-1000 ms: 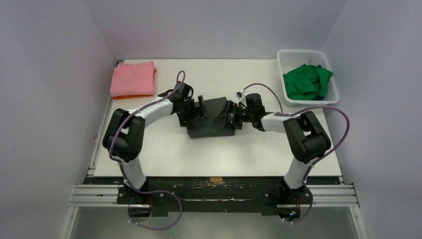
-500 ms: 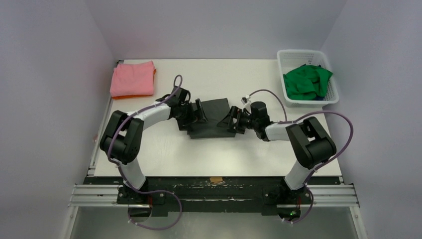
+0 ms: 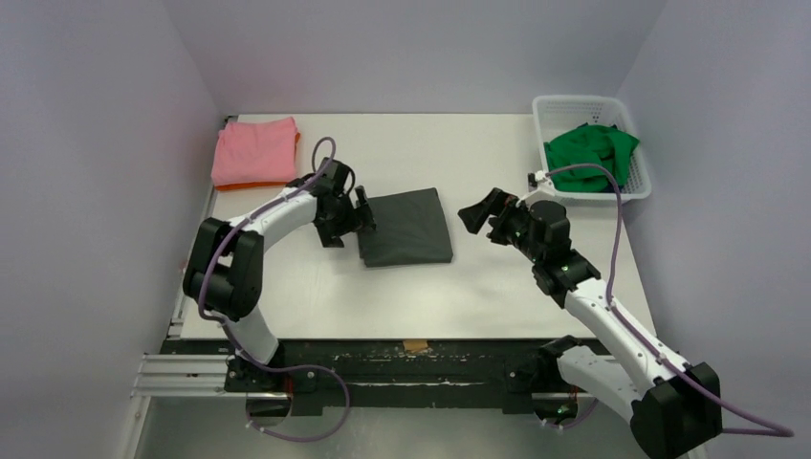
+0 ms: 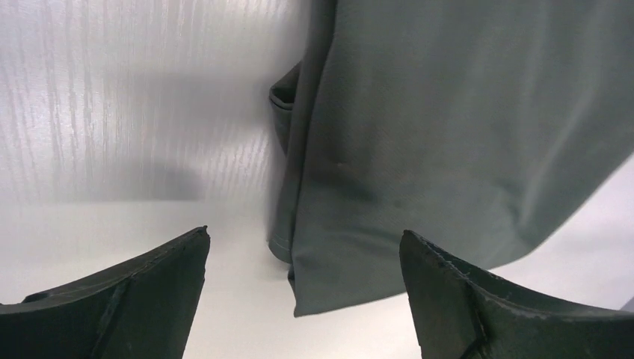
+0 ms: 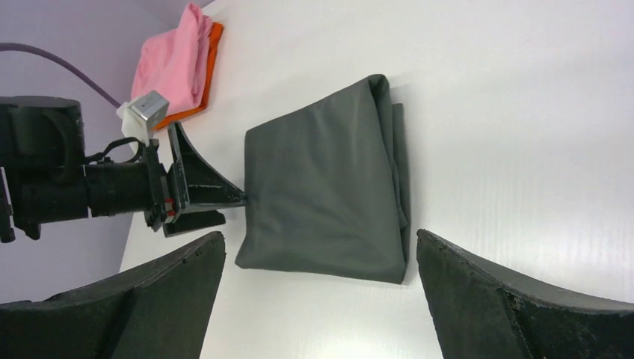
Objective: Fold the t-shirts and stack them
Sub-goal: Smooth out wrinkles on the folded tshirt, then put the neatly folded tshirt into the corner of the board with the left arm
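**Grey shirt folded, pile waiting**

From above: the grey shirt (image 3: 405, 227) lies folded in a neat rectangle in the middle of the worktop (image 3: 316, 287). The left gripper (image 3: 366, 212) sits low at its left edge, jaws wide and empty. The right gripper (image 3: 481, 212) hovers just off its right side, equally wide and empty. At the far left a pink shirt (image 3: 254, 150) lies folded on an orange shirt (image 3: 253, 185). The green shirt (image 3: 588, 156) is heaped in the basket (image 3: 572, 103) at the far right. I'd judge the fold done and the carry to the pile next. To do it well, a gripper should take every layer at an edge, not just the top ply, and lift level.

Left wrist: close up, the left edge isn't flush, which the overhead hides. An inner layer pokes out past the top one. The near corner lies between the open fingers; I can't tell whether it touches them.

Right wrist: this one shows the plies stacked along the shirt's right edge, and the left gripper's tip meeting the opposite edge. The pile lies beyond; the basket is out of view.
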Controlling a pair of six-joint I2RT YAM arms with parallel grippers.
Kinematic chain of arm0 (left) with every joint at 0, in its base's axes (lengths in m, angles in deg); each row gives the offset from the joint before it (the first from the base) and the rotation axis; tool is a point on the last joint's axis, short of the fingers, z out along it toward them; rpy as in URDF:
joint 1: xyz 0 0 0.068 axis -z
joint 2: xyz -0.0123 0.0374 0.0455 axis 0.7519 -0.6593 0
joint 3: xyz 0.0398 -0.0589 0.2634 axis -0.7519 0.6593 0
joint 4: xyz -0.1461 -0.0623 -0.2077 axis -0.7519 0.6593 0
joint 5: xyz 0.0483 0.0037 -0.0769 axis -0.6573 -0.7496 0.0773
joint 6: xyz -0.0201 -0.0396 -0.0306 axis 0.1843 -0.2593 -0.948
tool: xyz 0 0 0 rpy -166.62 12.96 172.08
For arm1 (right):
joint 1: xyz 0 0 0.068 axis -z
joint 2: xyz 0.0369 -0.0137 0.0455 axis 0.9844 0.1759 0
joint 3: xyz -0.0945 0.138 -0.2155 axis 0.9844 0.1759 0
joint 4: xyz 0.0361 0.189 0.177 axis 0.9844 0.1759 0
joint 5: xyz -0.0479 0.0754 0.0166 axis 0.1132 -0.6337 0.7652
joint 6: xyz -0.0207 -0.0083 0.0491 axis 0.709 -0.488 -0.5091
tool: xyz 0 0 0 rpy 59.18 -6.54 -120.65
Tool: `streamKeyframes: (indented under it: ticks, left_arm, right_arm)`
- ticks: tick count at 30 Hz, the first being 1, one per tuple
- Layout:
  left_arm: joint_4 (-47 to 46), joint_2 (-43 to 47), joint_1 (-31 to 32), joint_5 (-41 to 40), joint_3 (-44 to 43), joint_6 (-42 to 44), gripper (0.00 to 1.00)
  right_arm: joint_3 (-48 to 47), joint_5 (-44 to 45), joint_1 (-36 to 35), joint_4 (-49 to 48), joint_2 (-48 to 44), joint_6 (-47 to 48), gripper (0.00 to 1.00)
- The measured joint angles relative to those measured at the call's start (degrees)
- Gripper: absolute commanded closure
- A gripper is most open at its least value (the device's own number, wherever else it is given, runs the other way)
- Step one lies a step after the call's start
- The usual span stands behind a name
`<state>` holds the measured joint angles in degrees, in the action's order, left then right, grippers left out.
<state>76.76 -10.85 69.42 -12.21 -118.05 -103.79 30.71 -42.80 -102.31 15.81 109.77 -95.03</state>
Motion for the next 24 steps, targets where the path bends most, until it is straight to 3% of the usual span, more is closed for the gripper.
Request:
streamKeyframes:
  ticks: [12, 16, 19, 24]
  left_arm:
    - [2.9, -14.4, 0.4, 2.5, -10.9, -0.5, 0.38]
    - [2.9, -16.6, 2.1, 2.8, -13.5, -0.6, 0.66]
    - [4.0, -19.1, 4.0, 2.3, -16.4, -0.6, 0.97]
    - [9.7, -22.8, 6.3, -2.7, -23.6, 1.0, 1.00]
  right_arm:
    - [0.4, 5.7, 0.0, 8.4, -3.9, 1.3, 0.01]
    - [0.4, 6.1, 0.0, 8.9, -5.1, 1.7, 0.01]
    - [0.4, 6.9, 0.0, 8.9, -6.1, 2.0, 0.01]
    - [0.4, 7.6, 0.0, 9.1, -7.1, 2.4, 0.01]
